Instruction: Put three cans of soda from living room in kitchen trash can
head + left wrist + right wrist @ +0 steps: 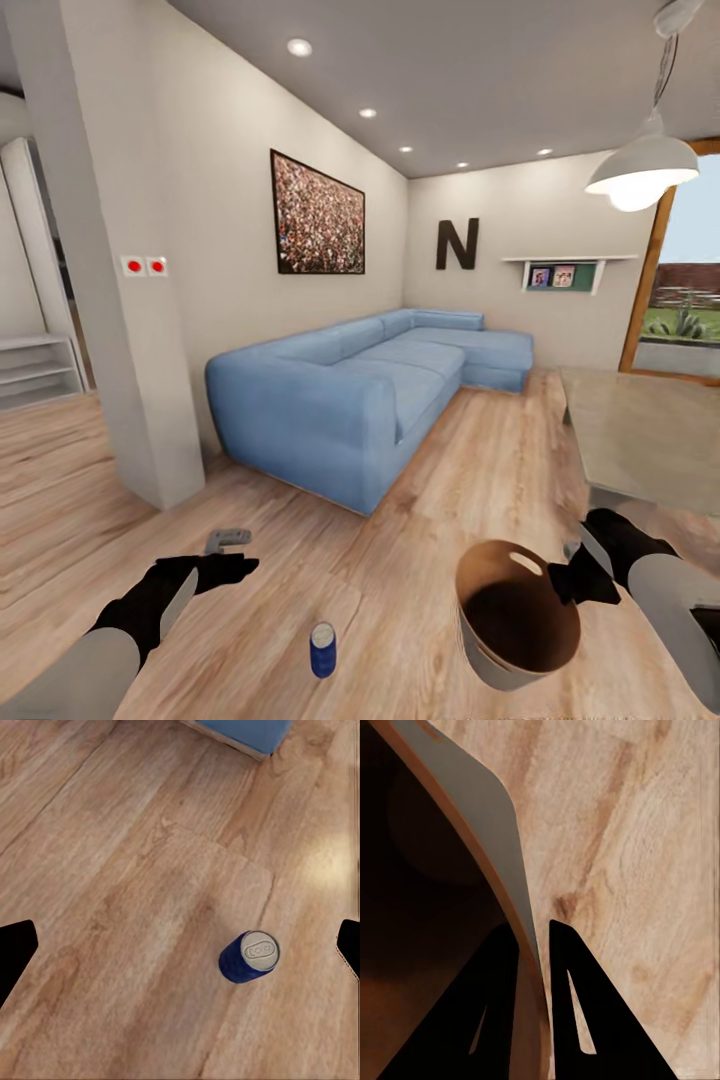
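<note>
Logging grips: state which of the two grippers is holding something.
The right gripper: its fingers pinch the bin's rim. The left gripper hangs open above the floor near the blue can.

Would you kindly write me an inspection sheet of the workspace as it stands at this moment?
Surface: light wood plank floor.
Job's things: one dark blue can upright on the floor; trash can tilted, held off the floor.
Clutter: none seen on the floor.
Grippers: left gripper open above the floor near the blue can; right gripper shut on the trash can's rim.
Cables: nothing seen.
Surroundings: blue corner sofa, grey table, framed picture, pendant lamp.
</note>
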`<state>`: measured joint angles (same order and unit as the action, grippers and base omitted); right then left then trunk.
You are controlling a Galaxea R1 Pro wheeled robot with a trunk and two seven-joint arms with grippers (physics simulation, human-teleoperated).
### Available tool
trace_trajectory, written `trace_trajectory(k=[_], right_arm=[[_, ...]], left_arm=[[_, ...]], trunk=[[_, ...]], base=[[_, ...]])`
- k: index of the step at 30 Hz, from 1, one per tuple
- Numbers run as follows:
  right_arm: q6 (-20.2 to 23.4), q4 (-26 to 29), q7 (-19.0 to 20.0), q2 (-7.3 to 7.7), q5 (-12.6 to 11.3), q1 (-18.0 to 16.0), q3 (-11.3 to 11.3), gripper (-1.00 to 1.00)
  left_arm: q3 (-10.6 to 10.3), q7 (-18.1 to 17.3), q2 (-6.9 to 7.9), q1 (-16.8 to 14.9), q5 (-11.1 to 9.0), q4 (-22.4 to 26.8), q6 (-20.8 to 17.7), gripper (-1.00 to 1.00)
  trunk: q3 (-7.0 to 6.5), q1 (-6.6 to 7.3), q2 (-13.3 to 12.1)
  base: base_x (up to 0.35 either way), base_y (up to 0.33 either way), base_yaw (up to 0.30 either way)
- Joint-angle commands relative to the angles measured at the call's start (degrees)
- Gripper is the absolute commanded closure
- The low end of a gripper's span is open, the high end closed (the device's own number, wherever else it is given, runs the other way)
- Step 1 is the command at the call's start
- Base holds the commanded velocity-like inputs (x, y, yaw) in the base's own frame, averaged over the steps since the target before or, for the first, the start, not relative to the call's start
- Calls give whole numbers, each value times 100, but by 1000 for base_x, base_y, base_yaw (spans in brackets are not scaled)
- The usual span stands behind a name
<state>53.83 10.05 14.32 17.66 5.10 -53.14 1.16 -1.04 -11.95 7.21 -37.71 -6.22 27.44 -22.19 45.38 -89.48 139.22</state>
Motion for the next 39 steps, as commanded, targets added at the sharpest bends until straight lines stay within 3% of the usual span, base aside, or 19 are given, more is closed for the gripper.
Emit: trace_trajectory(k=[1,17,25,39], right_arm=[[14,2,41,0,-158,-3,77,100],[14,-3,37,-15,-159,-3,77,100],[16,44,36,-45,-156,-3,77,100],[22,70,67,-84,-162,-1,48,100]], left_arm=[[-2,0,0,0,1,-1,23,-100],[-10,0,0,0,16,-11,47,-100],[-25,-1,0,0,18,-11,50,-100],[-28,4,0,0,4,-11,64,-100]], trunk=[[-1,0,1],[-1,0,1],[-1,0,1],[-1,0,1]], base=[[35,0,-221],[83,-37,-227],[250,-73,-31],[22,-5,-1]])
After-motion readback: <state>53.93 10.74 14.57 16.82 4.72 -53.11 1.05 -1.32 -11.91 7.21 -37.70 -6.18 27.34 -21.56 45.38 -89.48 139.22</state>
